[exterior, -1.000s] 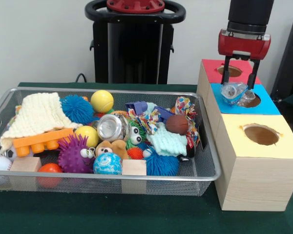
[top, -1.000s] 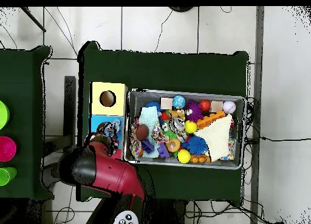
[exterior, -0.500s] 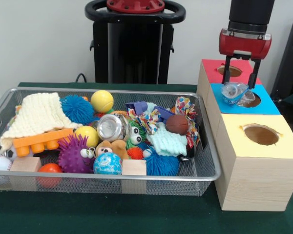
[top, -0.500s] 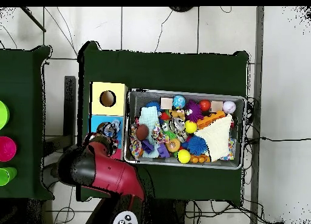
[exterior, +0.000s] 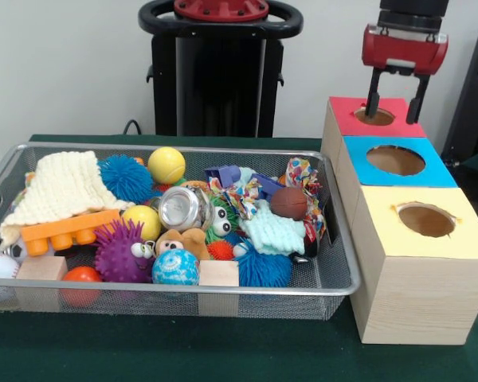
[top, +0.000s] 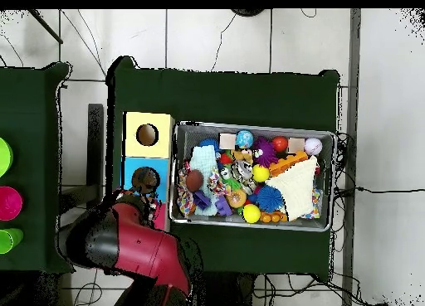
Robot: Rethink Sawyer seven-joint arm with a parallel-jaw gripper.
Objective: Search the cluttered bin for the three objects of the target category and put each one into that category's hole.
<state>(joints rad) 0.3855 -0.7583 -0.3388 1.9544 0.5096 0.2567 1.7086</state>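
My gripper [exterior: 395, 114] hangs open and empty above the back of the blue-topped box [exterior: 434, 173], near the red-topped box [exterior: 349, 119]. The round hole [exterior: 395, 160] in the blue top is dark and nothing sticks out of it. A crushed silver can [exterior: 181, 208] lies in the middle of the wire bin [exterior: 334, 239] among balls, spiky toys and cloth. In the overhead view the red arm [top: 124, 245] covers the gripper just below the blue box [top: 133, 170].
A yellow-topped box [exterior: 462, 243] with its own hole stands nearest the camera, touching the blue one. Bin clutter includes a knitted cloth [exterior: 62, 187], an orange brick [exterior: 64, 228] and wooden blocks [exterior: 218, 273]. Coloured cups [top: 7, 205] sit on a side table.
The clear plastic bottle held over the blue hole is gone from the gripper and from sight. The gripper has risen and stands empty.
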